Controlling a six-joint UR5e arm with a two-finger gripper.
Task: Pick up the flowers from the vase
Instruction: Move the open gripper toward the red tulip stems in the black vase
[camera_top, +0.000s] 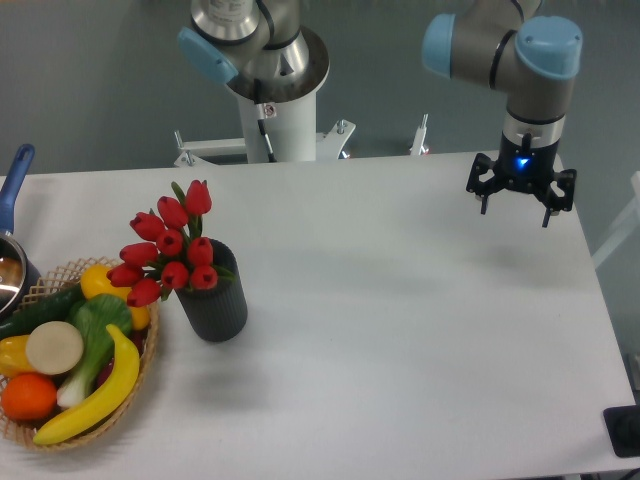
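Smooth white table (400, 330), ribbed dark vase (212, 305) of red flowers (168, 250), gripper (519, 205) spread.

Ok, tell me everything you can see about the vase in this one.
The vase is a dark grey-black matte cylinder, finely ribbed by the look of it, standing upright on the white table near its left side. It holds the flowers, a bunch of red tulip buds with green leaves that lean up and to the left. A wicker basket of fruit and vegetables sits just to its left; whether they touch is unclear. The end effector is far off to the right, not touching it.
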